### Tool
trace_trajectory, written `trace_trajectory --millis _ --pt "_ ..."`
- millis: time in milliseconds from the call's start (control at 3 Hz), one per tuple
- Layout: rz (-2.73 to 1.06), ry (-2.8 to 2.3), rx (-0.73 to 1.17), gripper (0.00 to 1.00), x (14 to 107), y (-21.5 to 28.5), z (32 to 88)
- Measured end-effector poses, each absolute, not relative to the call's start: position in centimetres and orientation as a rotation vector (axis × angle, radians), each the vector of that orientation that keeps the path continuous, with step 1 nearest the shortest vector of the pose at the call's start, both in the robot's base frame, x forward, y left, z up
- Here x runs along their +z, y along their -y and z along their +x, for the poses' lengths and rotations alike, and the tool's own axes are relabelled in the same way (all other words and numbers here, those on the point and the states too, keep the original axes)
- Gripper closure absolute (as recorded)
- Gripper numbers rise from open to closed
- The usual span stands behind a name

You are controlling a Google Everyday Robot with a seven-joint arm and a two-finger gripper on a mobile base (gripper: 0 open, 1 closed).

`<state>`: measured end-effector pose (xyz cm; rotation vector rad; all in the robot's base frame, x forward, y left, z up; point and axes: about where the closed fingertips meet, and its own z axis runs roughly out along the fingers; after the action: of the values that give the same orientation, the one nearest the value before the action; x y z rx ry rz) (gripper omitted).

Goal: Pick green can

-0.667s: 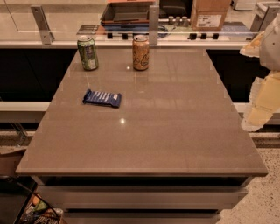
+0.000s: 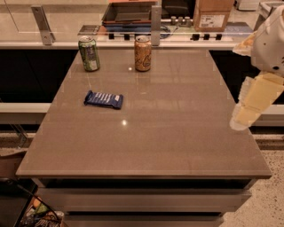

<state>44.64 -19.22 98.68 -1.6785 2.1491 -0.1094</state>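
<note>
The green can (image 2: 89, 53) stands upright near the far left corner of the brown table (image 2: 177, 133). It has a green and white label and a silver top. An orange-tan can (image 2: 143, 53) stands to its right along the far edge. My gripper (image 2: 250, 106) hangs at the right edge of the view, pale and cream-coloured, beside the table's right side and far from the green can. It holds nothing that I can see.
A dark blue snack packet (image 2: 104, 99) lies flat on the table's left half. Behind the table runs a counter with a glass screen (image 2: 88, 22), a dark tray (image 2: 128, 13) and a cardboard box (image 2: 212, 13).
The arm at the right edge has shifted slightly; the cans and packet have not moved.
</note>
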Motion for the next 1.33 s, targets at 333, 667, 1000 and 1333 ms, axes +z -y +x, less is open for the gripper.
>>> trace_trajectory --millis 333,667,1000,1333 --pt "-1.612 -2.086 -0.033 0.0 98.5 16.4 45.9" --pt "-1.516 -2.036 0.049 0.0 98.8 13.9 46.9" --pt "-1.394 -2.008 0.111 0.0 98.9 11.4 48.2" --pt "-1.26 -1.993 0.151 0.0 98.6 9.0 50.4"
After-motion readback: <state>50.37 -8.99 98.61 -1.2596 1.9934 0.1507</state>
